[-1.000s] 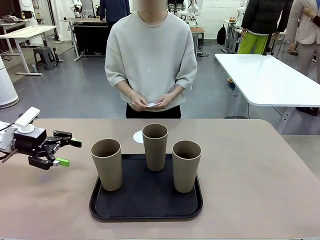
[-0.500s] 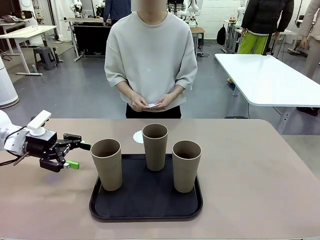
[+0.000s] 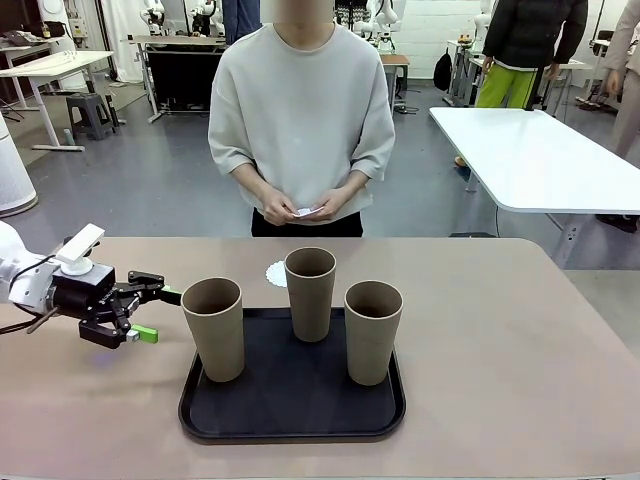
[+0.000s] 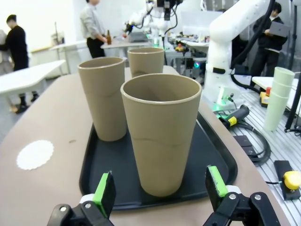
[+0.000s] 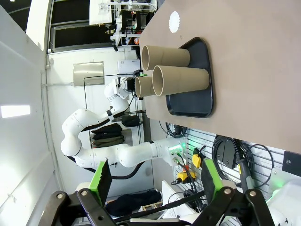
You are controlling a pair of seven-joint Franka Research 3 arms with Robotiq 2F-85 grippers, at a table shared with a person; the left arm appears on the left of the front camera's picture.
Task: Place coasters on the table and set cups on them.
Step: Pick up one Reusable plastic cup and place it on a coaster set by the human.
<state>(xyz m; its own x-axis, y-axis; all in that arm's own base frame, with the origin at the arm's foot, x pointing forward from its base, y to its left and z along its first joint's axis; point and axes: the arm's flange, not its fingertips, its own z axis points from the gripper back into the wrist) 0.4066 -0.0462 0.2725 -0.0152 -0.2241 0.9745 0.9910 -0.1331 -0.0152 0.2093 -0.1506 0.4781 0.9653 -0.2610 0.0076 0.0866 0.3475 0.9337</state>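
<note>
Three tan cups stand on a black tray: left cup, middle cup, right cup. One white lacy coaster lies on the beige table just behind the tray. The person's hands hold more white coasters. My left gripper is open, lying level just left of the left cup, apart from it. In the left wrist view the gripper frames that cup, with the coaster to its left. My right gripper is open and holds nothing, off to the right of the cups.
A person stands at the far edge of the table, facing me. A white table stands at the back right, off the work area. Bare tabletop lies left and right of the tray. Other people stand far behind.
My left gripper has moved right, toward the left cup, and stays open. The cups, tray and coaster have not moved.
</note>
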